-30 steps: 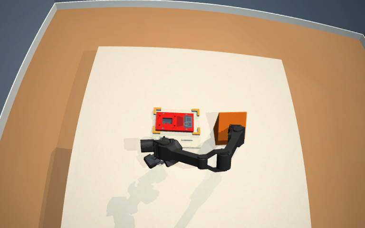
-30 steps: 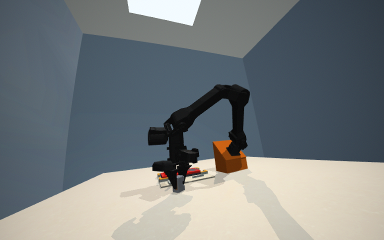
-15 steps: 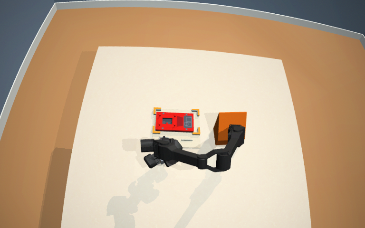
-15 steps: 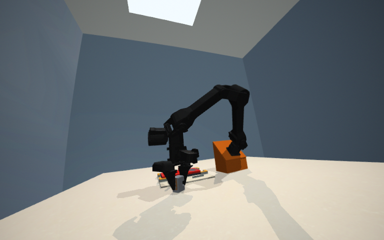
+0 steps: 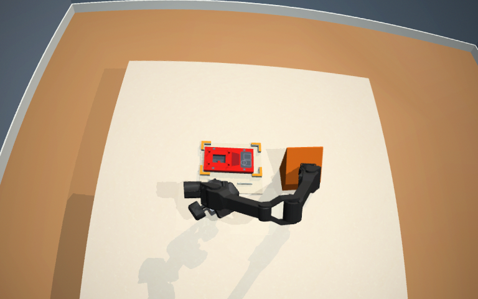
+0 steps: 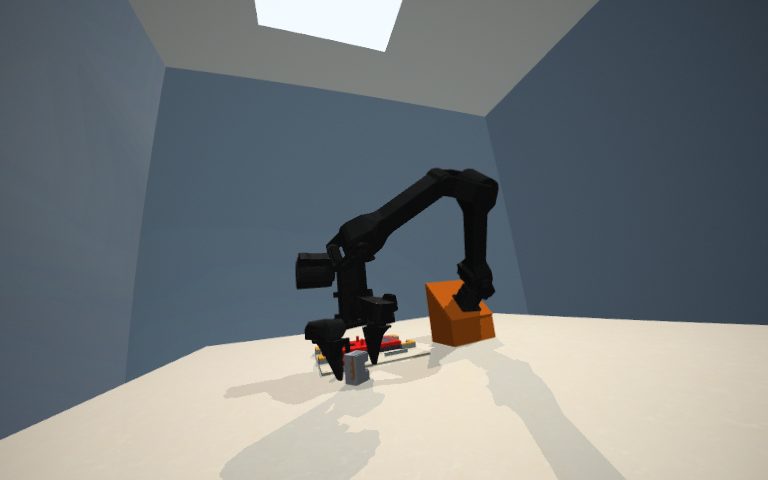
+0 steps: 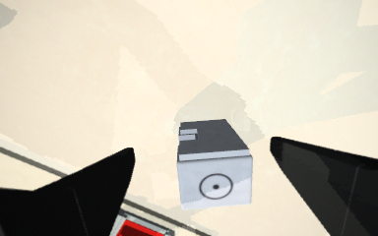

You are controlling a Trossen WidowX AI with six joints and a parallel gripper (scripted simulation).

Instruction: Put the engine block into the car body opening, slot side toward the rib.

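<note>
The grey engine block (image 6: 356, 369) (image 7: 216, 172) stands upright on the table in front of the base plate, outside the car body. In the wrist view it shows a pale face with a ring mark and a dark side with two small light tabs. In the exterior view an orange stripe shows on it. My gripper (image 6: 356, 371) (image 7: 202, 148) is open around the block, with a gap on each side in the wrist view. The red car body (image 5: 208, 168) (image 6: 390, 341) lies behind, between corner brackets. Its opening (image 5: 218, 158) is empty, and a small red rib juts in at its near edge.
Yellow corner brackets (image 5: 259, 172) surround the car body. A thin grey bar (image 5: 244, 183) lies in front of it. A small red part (image 7: 141, 229) with a grey surround is near the left finger. The orange arm stand (image 5: 303, 155) (image 6: 444, 322) is to the right.
</note>
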